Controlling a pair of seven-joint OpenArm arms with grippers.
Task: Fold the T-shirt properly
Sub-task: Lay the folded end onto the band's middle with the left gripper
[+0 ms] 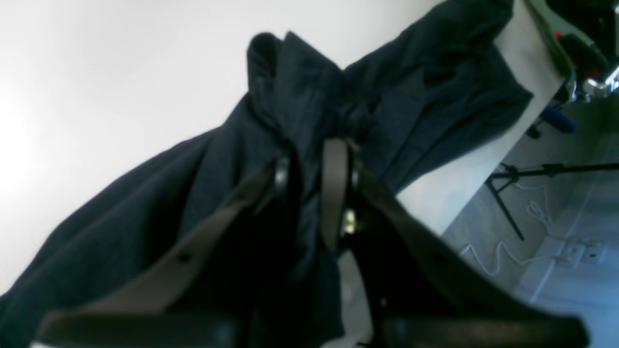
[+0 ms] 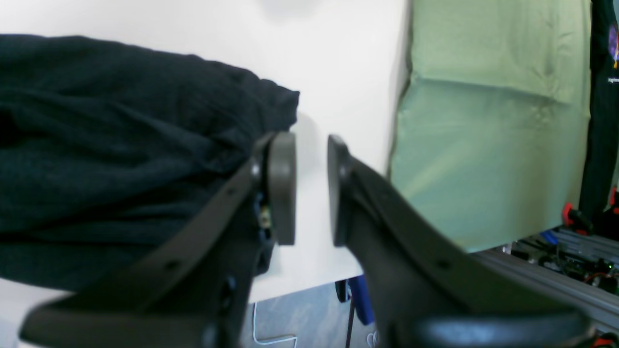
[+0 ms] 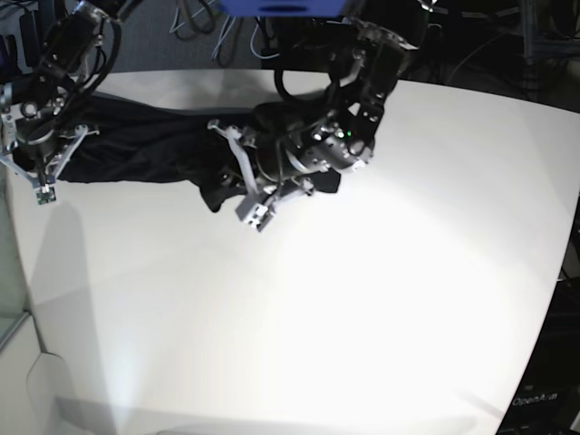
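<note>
Black T-shirt [image 3: 163, 145] lies bunched in a long strip across the far part of the white desk [image 3: 362, 299], running from the desk's left edge in base view toward the middle. No print visible, fabric creased and folded over itself.

Left pincer [image 1: 309, 179]: clenched on a pinch of the T-shirt. Wrist view shows dark cloth filling the gap between both fingers, with a ridge of fabric pulled up just beyond the tips and the rest draping down to the desk on both sides. In base view this arm sits over the shirt's right-hand end, pincer [image 3: 254, 204] pointing down toward the near side of the cloth (the cloth under it is mostly hidden by the arm).

Right pincer [image 2: 312, 188]: nearly shut, nothing in it. Narrow gap between the fingers with bare white desk visible through it. The T-shirt's edge [image 2: 145, 159] lies just beside the inner finger, on the left in that view; touching or not, can't tell. In base view it hangs at the shirt's left end [image 3: 41, 177], near the desk edge.

Beyond the desk edge in right wrist view: a pale green cloth [image 2: 488, 130] hanging or spread out. Left wrist view shows floor with a black stand [image 1: 512, 193] and a white cable [image 1: 498, 256] past the desk edge.
</note>
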